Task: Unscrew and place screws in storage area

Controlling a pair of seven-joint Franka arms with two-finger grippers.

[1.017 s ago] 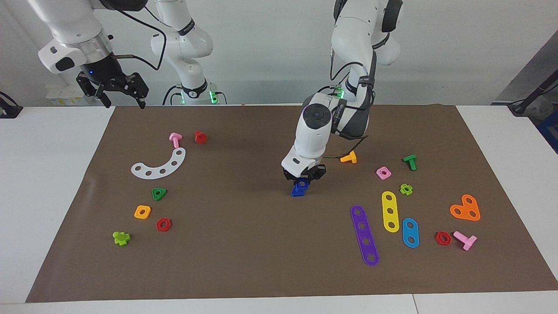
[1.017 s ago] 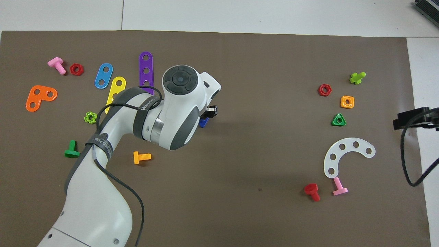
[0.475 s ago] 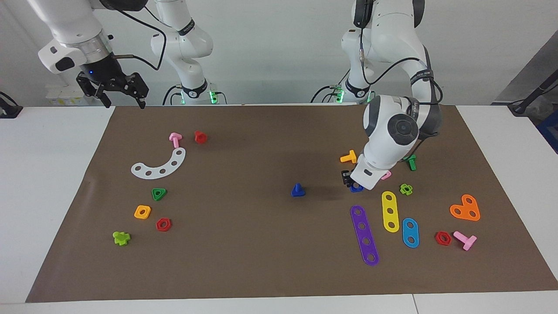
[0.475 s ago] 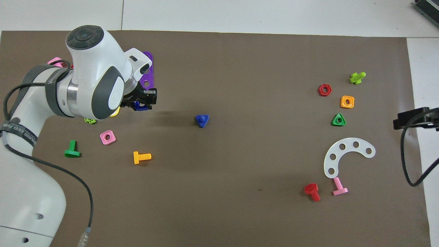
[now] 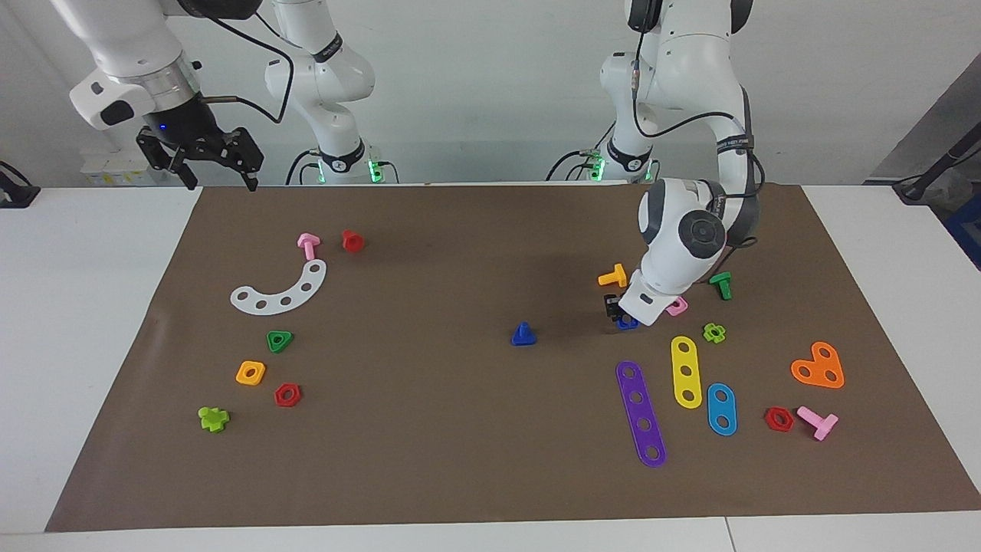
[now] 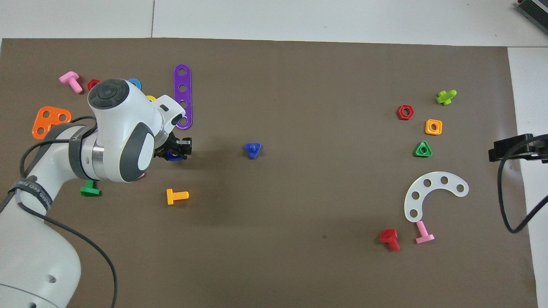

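Observation:
The blue bolt (image 5: 523, 334) with a triangular head stands alone on the brown mat near its middle, head down and shaft up; it also shows in the overhead view (image 6: 252, 149). My left gripper (image 5: 619, 314) is low over the mat toward the left arm's end, between the orange bolt and the purple strip. It is shut on a blue square nut (image 5: 628, 323), which also shows in the overhead view (image 6: 173, 156). My right gripper (image 5: 218, 182) waits open and empty, raised over the middle of the mat's side edge at the right arm's end.
Near the left gripper lie an orange bolt (image 5: 613, 276), a pink square nut (image 5: 677, 307), a purple strip (image 5: 641, 414), a yellow strip (image 5: 686, 371) and a green bolt (image 5: 721, 284). A white curved strip (image 5: 280, 291) and a green triangular nut (image 5: 280, 340) lie toward the right arm's end.
My left gripper left the blue bolt in the middle and carried the blue square nut toward the left arm's end, then shifted slightly toward the robots. The right arm has not moved.

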